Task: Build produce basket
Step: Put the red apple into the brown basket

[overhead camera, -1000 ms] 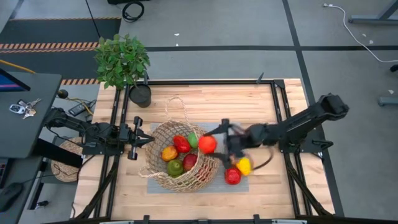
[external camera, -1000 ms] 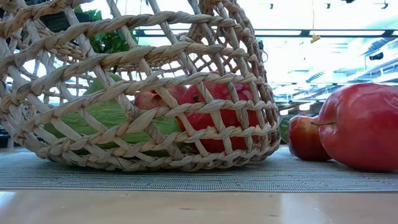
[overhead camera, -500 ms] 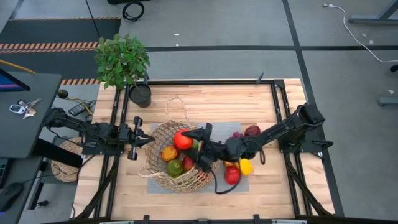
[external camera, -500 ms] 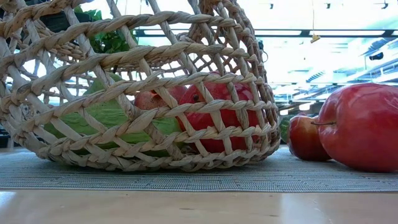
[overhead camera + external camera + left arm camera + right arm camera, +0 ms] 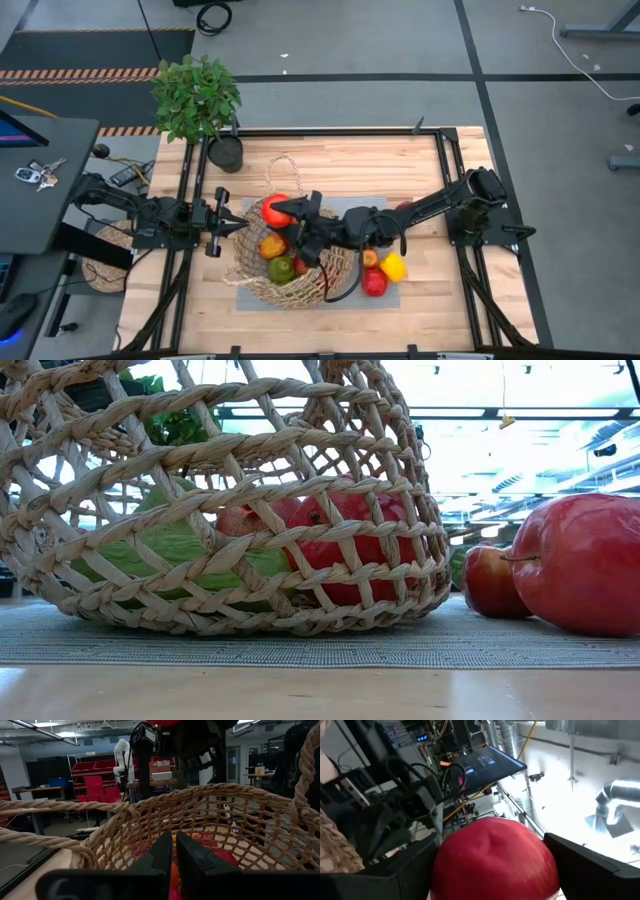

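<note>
Here we are viewing the right tool [image 5: 283,211] stretched across the tabletop [image 5: 340,165] from the right, carrying a round red fruit [image 5: 277,210] over the far-left part of the basket [image 5: 290,286]; in the right wrist view its fingers [image 5: 590,865] are pinching the fruit [image 5: 492,860] from both sides. We are judging this fruit to be smooth, firm and fairly light, likely to slip if squeezed off-centre, so a hold across its widest girth looks soundest, and a low release should spare it from rolling. The basket, resting on a grey mat [image 5: 392,296] at mid-tabletop, is holding red, orange and green pieces already; its open loose weave looks springy and light, so we are expecting it to shift if nudged. More produce [image 5: 382,274] is lying on the mat just right of the basket. The left tool [image 5: 238,227] is waiting level at the basket's left rim, its fingers [image 5: 165,855] pressed nearly together and holding nothing. The right arm is reaching long and high, almost fully extended leftward.
</note>
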Motion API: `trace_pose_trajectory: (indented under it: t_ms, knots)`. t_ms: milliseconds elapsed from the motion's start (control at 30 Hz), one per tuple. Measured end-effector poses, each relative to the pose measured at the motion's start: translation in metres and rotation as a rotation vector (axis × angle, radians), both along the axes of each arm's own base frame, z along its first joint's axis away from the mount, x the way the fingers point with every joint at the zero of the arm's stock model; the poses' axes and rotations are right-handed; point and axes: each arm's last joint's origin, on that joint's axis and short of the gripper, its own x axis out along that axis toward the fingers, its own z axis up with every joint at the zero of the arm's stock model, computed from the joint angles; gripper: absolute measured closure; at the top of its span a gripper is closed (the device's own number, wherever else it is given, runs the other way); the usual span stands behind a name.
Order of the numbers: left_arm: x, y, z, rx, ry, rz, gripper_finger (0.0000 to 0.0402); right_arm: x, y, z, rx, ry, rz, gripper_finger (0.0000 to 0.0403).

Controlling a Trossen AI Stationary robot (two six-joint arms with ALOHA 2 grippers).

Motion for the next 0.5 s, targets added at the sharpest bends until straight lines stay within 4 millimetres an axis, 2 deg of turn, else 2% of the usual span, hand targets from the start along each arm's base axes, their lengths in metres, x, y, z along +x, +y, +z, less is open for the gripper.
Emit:
trace_pose_trajectory:
  t_ms: [200,500]
  knots:
    - [0.0,0.0,0.0,0.0,-0.001,0.0,0.0372,0.001,-0.002,-0.002,0.011,0.018,0.032,0.0053]
    - [0.0,0.0,0.0,0.0,0.0,0.0,0.0368,0.01,-0.018,-0.005,0.165,-0.013,0.277,0.0053]
